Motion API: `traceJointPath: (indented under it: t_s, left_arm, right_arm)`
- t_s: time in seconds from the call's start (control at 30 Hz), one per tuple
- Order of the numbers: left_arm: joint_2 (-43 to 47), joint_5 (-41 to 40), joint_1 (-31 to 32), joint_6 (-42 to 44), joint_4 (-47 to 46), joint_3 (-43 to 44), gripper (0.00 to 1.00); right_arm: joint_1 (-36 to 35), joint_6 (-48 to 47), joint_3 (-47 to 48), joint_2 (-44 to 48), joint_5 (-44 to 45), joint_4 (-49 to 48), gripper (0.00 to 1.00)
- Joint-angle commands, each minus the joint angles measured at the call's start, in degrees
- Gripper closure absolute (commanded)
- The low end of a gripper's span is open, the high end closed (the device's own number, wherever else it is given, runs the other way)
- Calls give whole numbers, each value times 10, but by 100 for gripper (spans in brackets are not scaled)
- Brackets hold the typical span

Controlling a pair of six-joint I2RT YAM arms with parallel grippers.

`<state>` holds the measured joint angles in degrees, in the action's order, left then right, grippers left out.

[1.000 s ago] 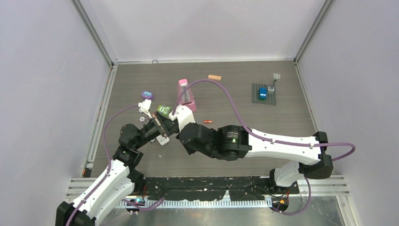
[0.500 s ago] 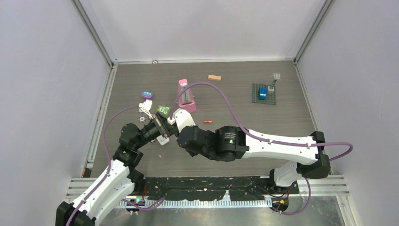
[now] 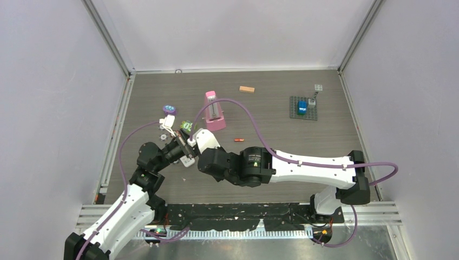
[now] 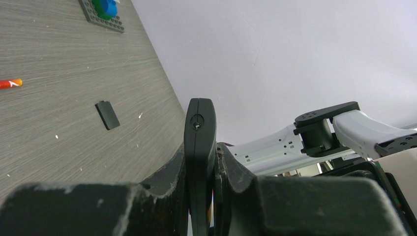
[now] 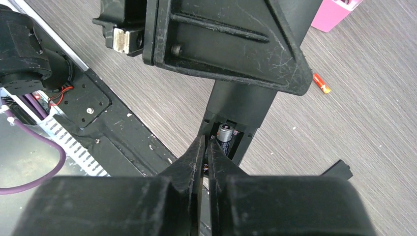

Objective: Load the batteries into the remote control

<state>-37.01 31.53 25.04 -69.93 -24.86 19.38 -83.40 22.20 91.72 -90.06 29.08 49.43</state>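
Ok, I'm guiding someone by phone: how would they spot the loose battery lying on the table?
Start at the grey wood-grain table and find the pink box left of its middle. Just right of that box's near end, alone on bare wood, lies the battery. It is a tiny slim orange-red cylinder, far smaller and redder than the tan block near the far edge.

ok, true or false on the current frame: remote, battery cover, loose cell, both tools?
1. The left tool clamps the black plastic remote control. True.
2. The small black battery cover is fitted on the remote. False: it lies loose on the table.
3. The right tool stands wide open. False: it is shut, tips at the open compartment.
4. A slim orange cylindrical battery lies on the table. True.
5. The compartment is empty. False: one cell shows inside.
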Motion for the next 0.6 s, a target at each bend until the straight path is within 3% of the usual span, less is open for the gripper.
traceJointPath:
  t_s: [0.0,0.3,0.57]
  left_arm:
    - [6,8,-1,7,-18,21,100]
    - [4,2,-1,14,-7,22,100]
    - [4,2,-1,15,-2,22,100]
  right_arm:
    - [2,8,8,11,25,1,89]
    - [2,14,-3,37,29,-9,71]
    - [2,14,-12,34,29,-13,68]
